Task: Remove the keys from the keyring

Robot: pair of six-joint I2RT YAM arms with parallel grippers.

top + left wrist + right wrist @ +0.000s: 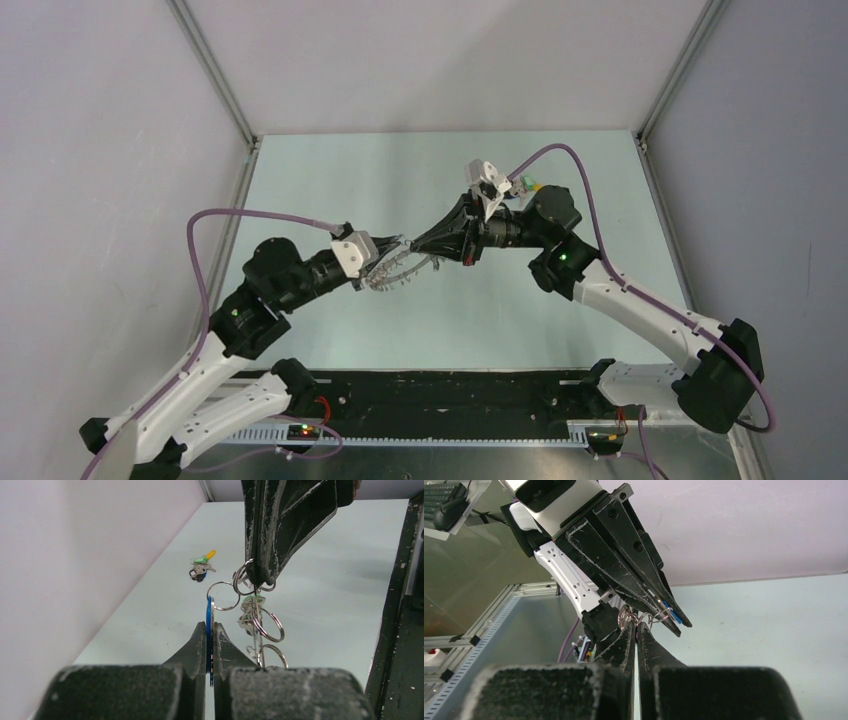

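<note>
Left gripper (392,247) and right gripper (418,243) meet tip to tip above the middle of the table (330,180) in the top view. Both arms are bent at the elbow and reach inward, with the left wrist low and the right wrist angled down towards it. One keyring (400,273) hangs as a key-fringed arc just beneath the two tips. One clump of loose keys (528,184) shows just past the right wrist, well apart from the ring. In the left wrist view the left gripper (210,625) has its fingers pressed together on one blue-headed key (209,611), seen edge-on. The right gripper (255,577) comes down from above, also pressed together, pinching a small silver ring. At least four such rings (269,625) dangle in a chain below it, with a green-headed key (250,600) among them. The clump of loose keys (201,568), showing green and yellow heads, lies on the table beyond, near the wall. In the right wrist view the right gripper (635,627) is clamped on the rings (626,615). The left gripper (676,622) slants in from the upper left and crosses just above it, nipping the blue-headed key (670,609) at its tip. A keyboard (439,492) sits outside the enclosure at the upper left.
</note>
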